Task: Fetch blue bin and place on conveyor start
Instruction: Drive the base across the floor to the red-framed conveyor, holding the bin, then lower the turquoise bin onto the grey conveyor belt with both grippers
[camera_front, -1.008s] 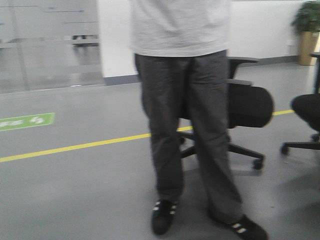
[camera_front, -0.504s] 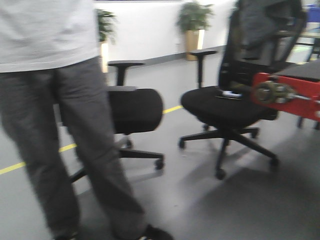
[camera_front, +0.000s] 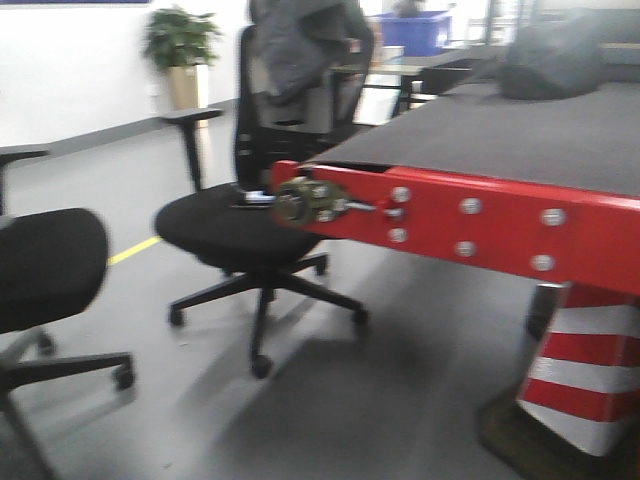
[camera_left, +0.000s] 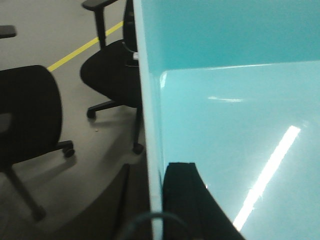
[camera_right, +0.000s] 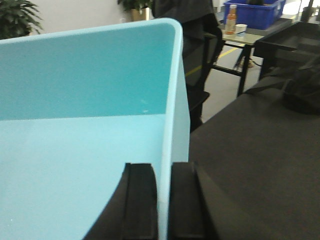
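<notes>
Here, I hold the blue bin (camera_right: 75, 150) aloft just beside the conveyor start (camera_front: 470, 215), not yet set down; the left pincer (camera_left: 152, 172) and right pincer (camera_right: 162, 170) each clamp an opposite wall, a two-sided grip that likely keeps the tub level.

The conveyor start (camera_front: 520, 130), a dark belt in a red frame, carries a grey bundle (camera_front: 555, 60) farther along.

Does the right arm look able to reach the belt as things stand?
Likely yes: the right gripper, clamped on the bin wall, hangs beside bare belt; the bag lies farther off.
</notes>
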